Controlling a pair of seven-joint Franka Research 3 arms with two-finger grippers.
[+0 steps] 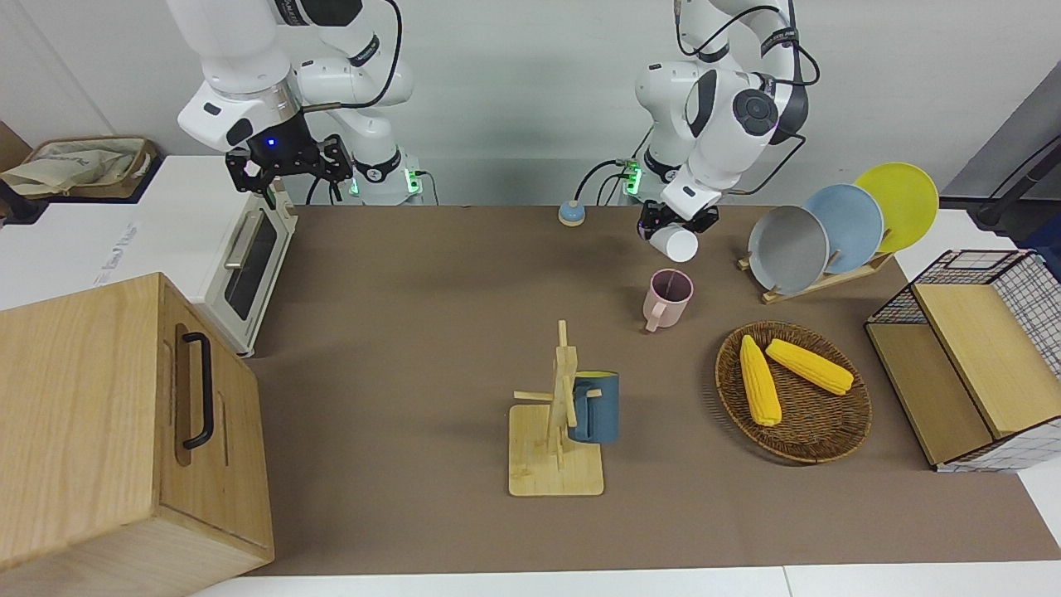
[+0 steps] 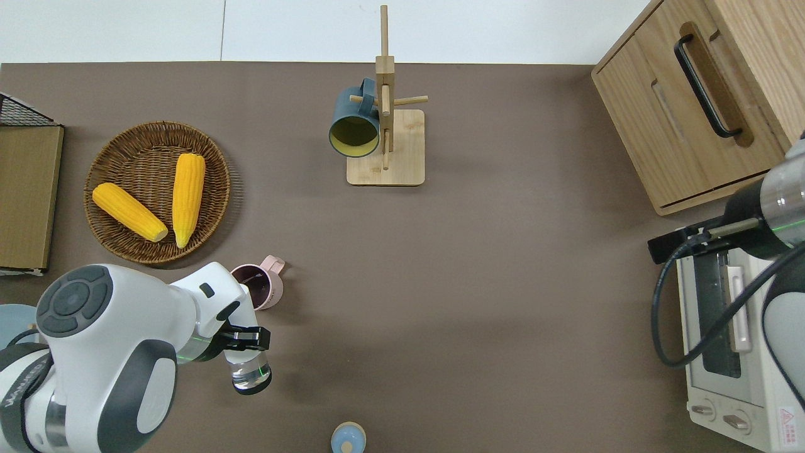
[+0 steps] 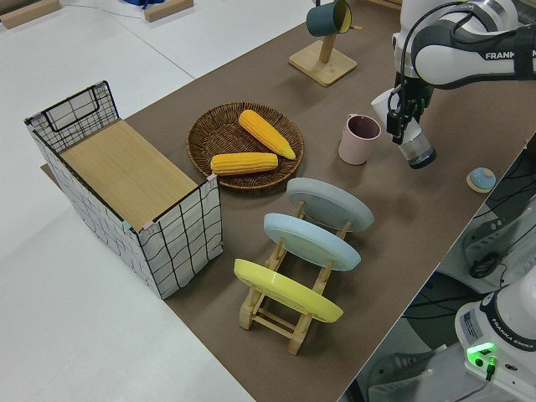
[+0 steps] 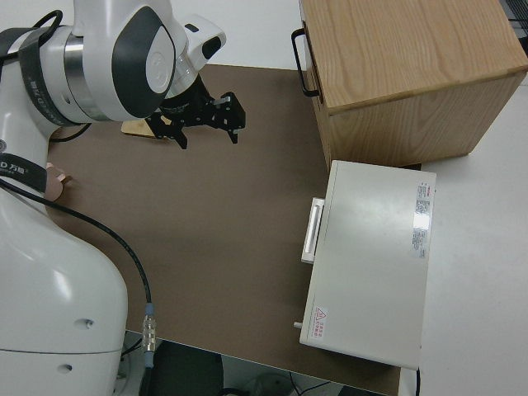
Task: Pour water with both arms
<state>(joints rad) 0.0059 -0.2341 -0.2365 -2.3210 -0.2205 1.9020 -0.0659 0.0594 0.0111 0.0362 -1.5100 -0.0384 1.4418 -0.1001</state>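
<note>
A: What do I see at my left claw (image 2: pixel 246 340)?
B: It is closed around a white-and-clear container (image 2: pixel 251 372), tilted beside the pink mug (image 1: pixel 668 298); the container's contents are unclear. "FRANKA" shows on the arm. My right claw (image 1: pixel 288 166) is parked, fingers apart.

2 white jointed robot arms w/ black cables, each w/ 1 black two-finger pincer: left pincer (image 1: pixel 673 225), right pincer (image 1: pixel 286 169). 1 white-and-clear container. 2 cups: 1 pink mug (image 1: pixel 668 298), 1 dark blue mug (image 1: pixel 595 405). 1 wooden mug tree (image 1: pixel 558 431). 2 yellow corn cobs (image 1: pixel 759 380) (image 1: pixel 809 366) in 1 round wicker basket (image 1: pixel 821 439). 3 plates: 1 grey (image 1: pixel 787 249), 1 light blue (image 1: pixel 844 227), 1 yellow (image 1: pixel 897 202), in 1 wooden plate rack (image 1: pixel 829 282). 1 white toaster oven (image 1: pixel 244 265). 1 wooden cabinet w/ black handle (image 1: pixel 108 431). 1 wire-frame wooden shelf box (image 1: pixel 978 365). 1 small round blue-and-tan knob (image 1: pixel 570 213). 1 brown tabletop (image 1: pixel 414 332).
</note>
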